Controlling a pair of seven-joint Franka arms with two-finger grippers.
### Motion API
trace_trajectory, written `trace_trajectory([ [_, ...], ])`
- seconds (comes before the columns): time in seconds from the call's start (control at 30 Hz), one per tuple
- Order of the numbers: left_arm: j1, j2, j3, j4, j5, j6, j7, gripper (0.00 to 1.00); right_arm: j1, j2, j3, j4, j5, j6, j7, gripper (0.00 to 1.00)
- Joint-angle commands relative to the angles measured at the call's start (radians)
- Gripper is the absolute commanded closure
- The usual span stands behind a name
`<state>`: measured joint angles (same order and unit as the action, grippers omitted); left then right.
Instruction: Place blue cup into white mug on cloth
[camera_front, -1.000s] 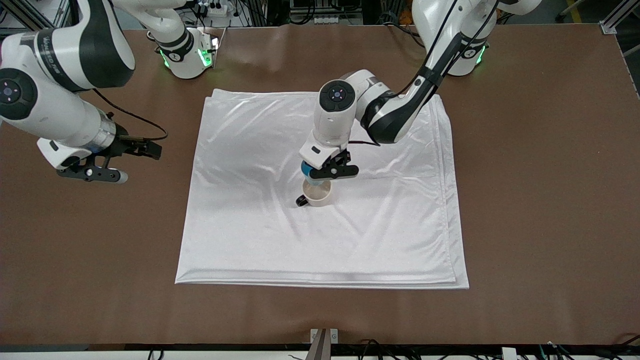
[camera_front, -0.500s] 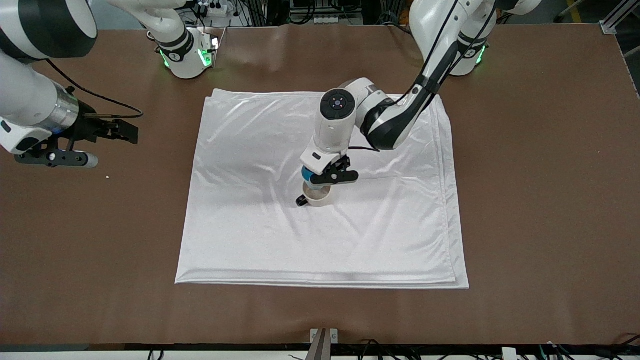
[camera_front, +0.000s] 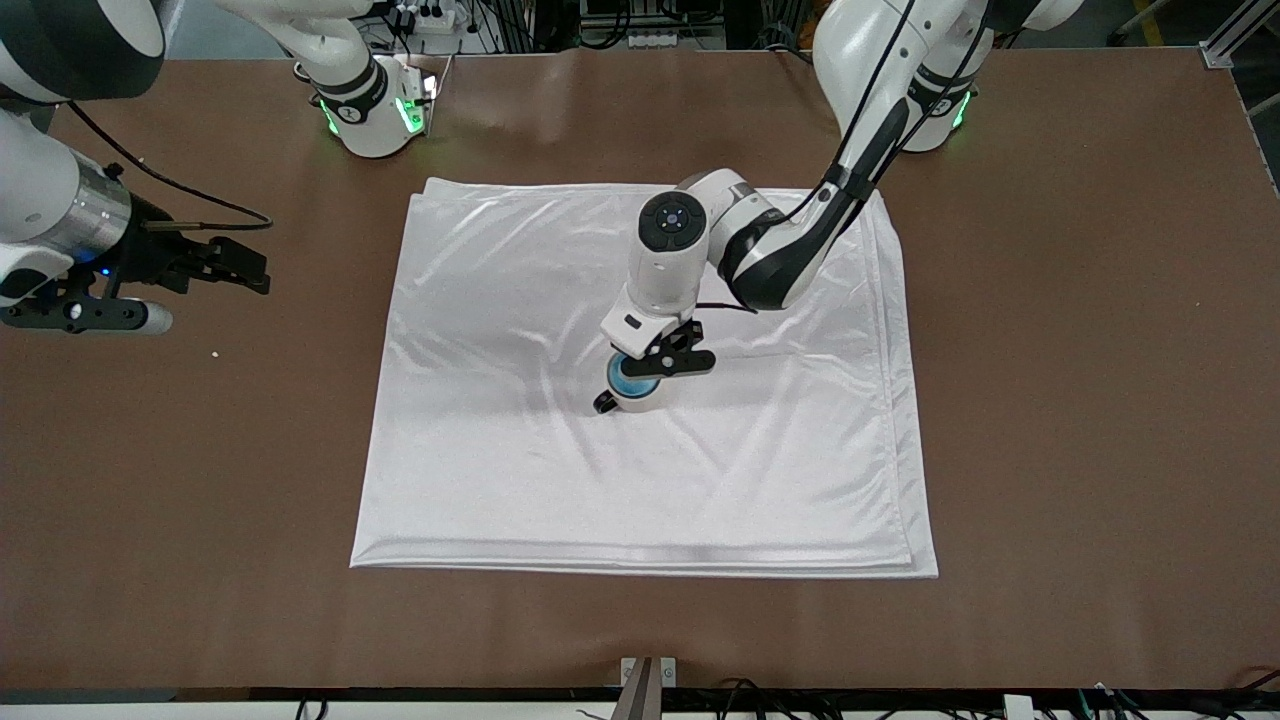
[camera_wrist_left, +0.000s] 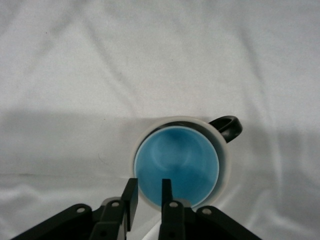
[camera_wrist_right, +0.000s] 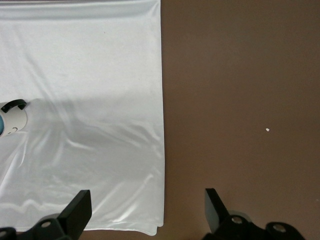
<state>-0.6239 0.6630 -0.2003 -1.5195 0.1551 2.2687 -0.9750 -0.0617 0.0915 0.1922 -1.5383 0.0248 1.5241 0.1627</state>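
A: What lies nearest the front camera?
B: The cloth (camera_front: 640, 470), spread flat on the brown table (camera_front: 1080, 400), lightly wrinkled.

A: And the mug?
B: The mug (camera_front: 632, 400) stands upright about the middle of the cloth, its black handle pointing toward the right arm's end of the table. The cup (camera_wrist_left: 176, 167) sits inside it, blue inside showing, rim just within the mug's rim.

A: Is the left gripper holding the cup?
B: The left gripper (camera_wrist_left: 148, 196) is low over the mug. Its fingers (camera_wrist_left: 131, 197) stand narrowly apart, straddling the rim on one side; one is outside the mug and the other is inside the cup. I cannot tell whether they press it.

A: And the right gripper?
B: The right gripper (camera_wrist_right: 145, 210) waits spread wide over bare table, off the cloth's edge toward the right arm's end. A small white speck (camera_front: 214, 353) lies on the table near it.
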Motion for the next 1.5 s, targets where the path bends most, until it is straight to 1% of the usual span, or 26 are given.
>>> trace_trajectory([
  [0.0, -0.005, -0.002, 0.007, 0.024, 0.041, 0.000, -0.022, 0.00, 0.002, 0.017, 0.007, 0.033, 0.011, 0.022, 0.000, 0.00],
  [0.17, 0.009, -0.078, 0.007, 0.021, 0.041, -0.026, -0.021, 0.00, 0.002, 0.019, 0.009, 0.061, 0.000, 0.022, -0.005, 0.00],
  [0.37, 0.044, -0.221, 0.005, 0.021, 0.043, -0.182, 0.002, 0.00, -0.006, 0.017, 0.003, 0.090, -0.005, 0.022, -0.012, 0.00],
  [0.5, 0.076, -0.312, 0.004, 0.021, 0.032, -0.256, 0.030, 0.00, -0.006, 0.019, 0.003, 0.090, -0.063, 0.024, -0.014, 0.00],
  [0.63, 0.116, -0.387, 0.004, 0.021, 0.027, -0.342, 0.079, 0.00, -0.010, 0.030, 0.001, 0.090, -0.077, 0.025, -0.015, 0.00],
  [0.8, 0.213, -0.473, 0.002, 0.021, 0.006, -0.448, 0.165, 0.00, -0.024, 0.030, 0.000, 0.090, -0.075, 0.024, -0.014, 0.00],
  [1.0, 0.357, -0.551, 0.002, 0.022, -0.060, -0.566, 0.395, 0.00, -0.038, 0.033, 0.000, 0.089, -0.065, 0.025, -0.015, 0.00],
  [1.27, 0.503, -0.620, 0.004, 0.019, -0.068, -0.655, 0.600, 0.00, -0.030, 0.036, 0.003, 0.090, -0.065, 0.028, -0.017, 0.00],
  [1.47, 0.615, -0.626, 0.002, 0.018, -0.069, -0.667, 0.762, 0.00, -0.030, 0.036, -0.003, 0.090, -0.069, 0.031, -0.101, 0.00],
])
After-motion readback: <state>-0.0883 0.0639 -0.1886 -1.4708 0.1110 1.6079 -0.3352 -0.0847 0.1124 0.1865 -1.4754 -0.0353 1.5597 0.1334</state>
